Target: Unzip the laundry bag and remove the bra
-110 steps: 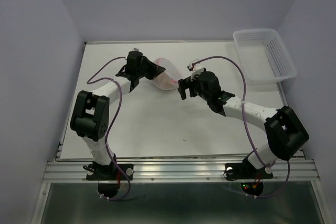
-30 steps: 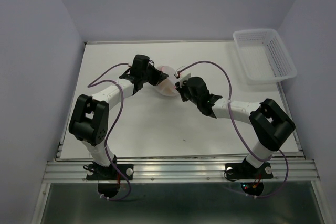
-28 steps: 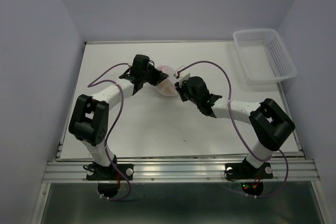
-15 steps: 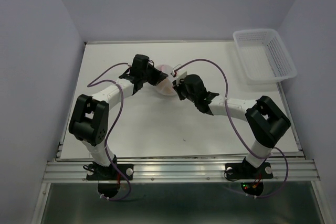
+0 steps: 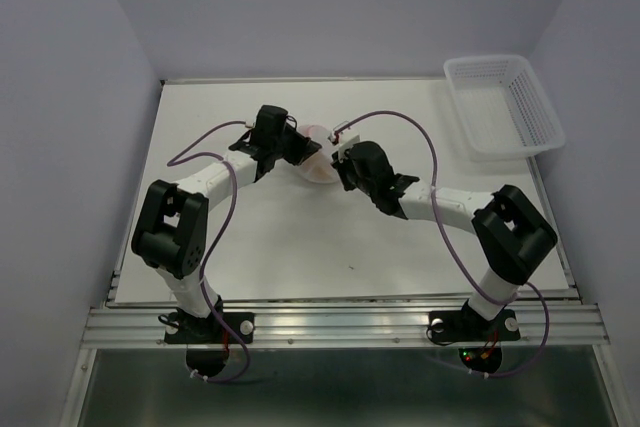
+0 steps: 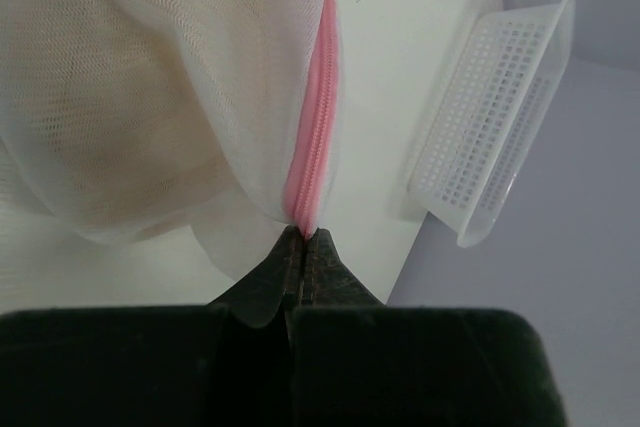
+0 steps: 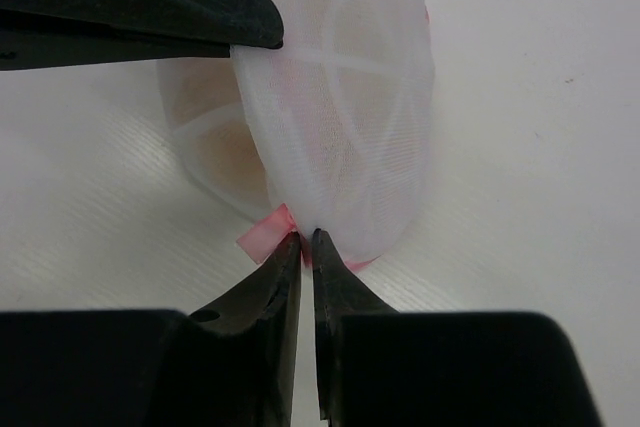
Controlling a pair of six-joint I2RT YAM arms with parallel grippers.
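Note:
The laundry bag (image 5: pixel 319 161) is a small white mesh dome with a pink zipper rim (image 6: pixel 315 127), lying mid-table between both grippers. The tan bra (image 6: pixel 120 147) shows through the mesh, inside the bag. My left gripper (image 6: pixel 303 237) is shut on the pink zipper rim at the bag's left side (image 5: pixel 303 153). My right gripper (image 7: pixel 306 239) comes from the right (image 5: pixel 337 169) and its tips pinch the pink edge at the bag's base, beside a small pink tab (image 7: pixel 262 233). In the right wrist view the left gripper's fingers (image 7: pixel 150 7) hold the bag (image 7: pixel 345 107) at its far side.
A rectangular white plastic basket (image 5: pixel 488 60) stands at the table's back right corner, also seen in the left wrist view (image 6: pixel 495 117). Purple cables loop over both arms. Walls close the table at the back and sides.
My right gripper has pushed in to the bag and its jaws have narrowed onto the pink edge. The left gripper has kept its grip on the zipper rim while moving slightly toward the front.

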